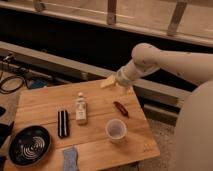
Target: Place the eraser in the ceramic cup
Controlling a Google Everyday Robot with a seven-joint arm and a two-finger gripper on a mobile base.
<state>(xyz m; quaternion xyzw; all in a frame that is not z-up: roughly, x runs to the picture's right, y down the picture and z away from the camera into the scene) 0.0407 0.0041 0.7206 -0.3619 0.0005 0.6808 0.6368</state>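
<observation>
The eraser (62, 123) is a small black bar with a lighter stripe, lying on the wooden table (45, 102) left of centre. The ceramic cup (116, 130) is a small white cup standing upright near the table's front right. My gripper (108, 82) hangs over the table's far edge, beyond the cup and to the right of the eraser, well apart from both. The arm reaches in from the right.
A white bottle (80, 108) lies just right of the eraser. A small red object (120, 108) lies behind the cup. A black bowl with a white spiral (29, 145) sits at the front left, and a blue-grey spongy pad (70, 158) at the front edge. Cables (12, 80) lie beyond the table's left.
</observation>
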